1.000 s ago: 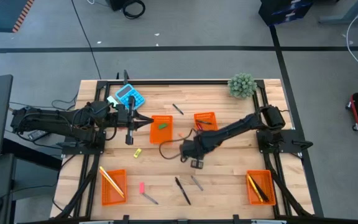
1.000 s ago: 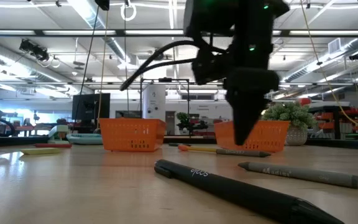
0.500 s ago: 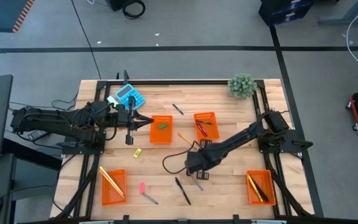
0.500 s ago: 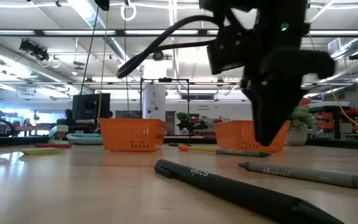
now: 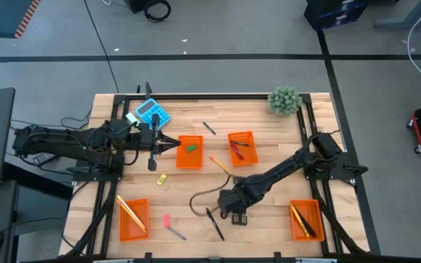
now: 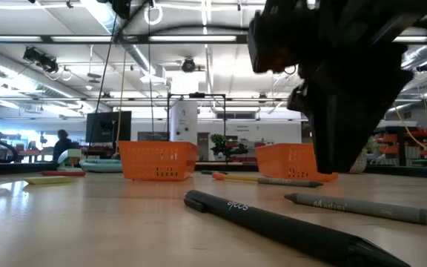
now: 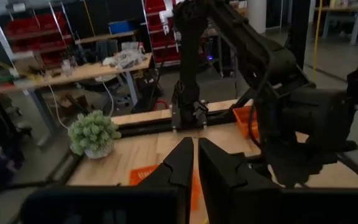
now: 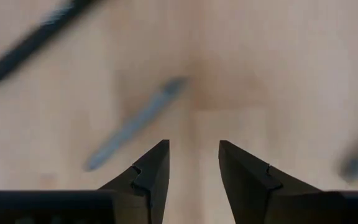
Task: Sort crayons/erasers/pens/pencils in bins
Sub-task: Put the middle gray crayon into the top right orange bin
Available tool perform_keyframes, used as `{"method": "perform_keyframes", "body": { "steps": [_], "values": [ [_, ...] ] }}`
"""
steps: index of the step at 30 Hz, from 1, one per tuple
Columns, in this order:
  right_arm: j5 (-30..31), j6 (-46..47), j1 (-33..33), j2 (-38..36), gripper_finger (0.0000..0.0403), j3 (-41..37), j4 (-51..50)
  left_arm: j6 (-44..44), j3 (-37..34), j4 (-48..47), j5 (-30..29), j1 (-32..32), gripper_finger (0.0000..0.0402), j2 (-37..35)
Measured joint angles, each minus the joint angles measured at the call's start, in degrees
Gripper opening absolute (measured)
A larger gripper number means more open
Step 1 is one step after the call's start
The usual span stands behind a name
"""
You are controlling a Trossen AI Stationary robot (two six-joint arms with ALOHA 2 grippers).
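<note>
My right gripper (image 5: 237, 214) (image 8: 192, 149) points down, open, low over the near middle of the table. A grey stick (image 8: 135, 127) (image 6: 358, 208) lies flat on the wood just beyond its fingertips, untouched. A black pen (image 5: 215, 223) (image 6: 273, 222) (image 8: 36, 31) lies flat next to it. My left gripper (image 5: 174, 144) (image 7: 194, 149) is shut, holds nothing, and points level beside the bin (image 5: 190, 151) that holds a green eraser (image 5: 191, 147). Other bins hold crayons (image 5: 242, 146), pencils (image 5: 133, 218) and pens (image 5: 305, 219).
Loose on the wood are a pencil (image 5: 221, 165), a yellow eraser (image 5: 161, 178), a pink eraser (image 5: 167, 219), a grey stick (image 5: 175, 233) and a dark pen (image 5: 209, 128). A blue calculator (image 5: 152, 113) sits far left and a plant (image 5: 284, 100) far right.
My right gripper has swung from the table's middle toward the near edge, staying low and pointing down, and now stands over the grey stick beside the black pen. In the low view it has come closer and shifted right. Nothing on the table has moved.
</note>
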Motion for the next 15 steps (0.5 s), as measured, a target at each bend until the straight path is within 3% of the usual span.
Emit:
{"method": "perform_keyframes", "body": {
  "steps": [4, 7, 15],
  "values": [
    [-6.7, -3.0, 1.4, 0.0, 0.0145, 0.0, 7.0, -4.7, 0.0, 0.3, 0.6, -0.8, 0.0031, 0.0],
    [-10.3, 1.1, 2.1, 0.0, 0.0145, 0.0, 13.3, -5.8, 0.0, 0.3, 0.9, -2.5, 0.0026, 0.0],
    [-3.4, 15.3, 5.0, 0.0, 0.0145, 0.0, 16.5, -6.0, 0.0, 2.5, 1.0, -5.7, 0.0026, 0.0]
  ]
}}
